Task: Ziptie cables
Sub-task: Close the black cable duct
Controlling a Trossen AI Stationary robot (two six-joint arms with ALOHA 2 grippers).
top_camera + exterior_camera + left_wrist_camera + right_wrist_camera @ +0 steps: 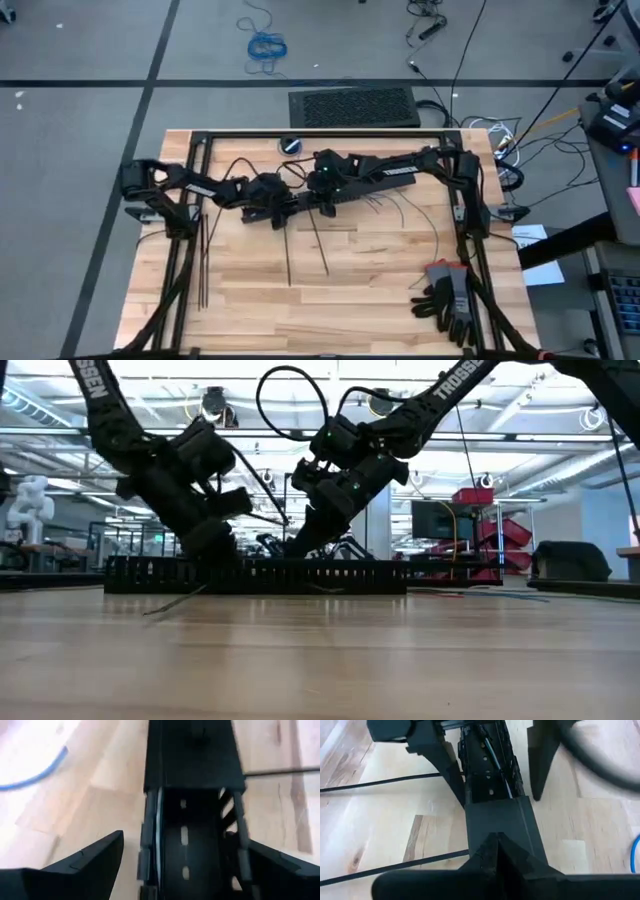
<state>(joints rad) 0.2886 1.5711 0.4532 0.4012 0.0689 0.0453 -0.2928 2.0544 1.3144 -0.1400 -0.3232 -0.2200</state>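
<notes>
A black slotted bar (pixel 370 188) lies across the table's middle. Thin blue, green and pale cables (pixel 492 755) run inside its open channel, and their ends splay out past the bar (pixel 388 206). Black zipties (pixel 204 255) lie straight on the wood, with others nearer the middle (pixel 320 245). My left gripper (pixel 185 860) is open, with one finger on each side of the bar's open channel. My right gripper (pixel 497 842) is shut, its tips over the bar's covered part, close to the left gripper (pixel 492 775). My left gripper's fingers (pixel 90 865) straddle the bar's slotted channel (pixel 192 835) from above, slanting in from the table's left; I cannot tell whether they touch its walls. My right gripper's shut tips lie over the bar's solid cover (pixel 495 817), slanting down from the table's right; whether they touch it I cannot tell.
A pair of grey and red gloves (pixel 448 295) lies at the near right. A black frame (pixel 320 134) runs around the table's edge. A small round object (pixel 292 146) sits at the far edge. Two zipties (pixel 385 782) lie beside the bar. Bare wood lies toward the near edge.
</notes>
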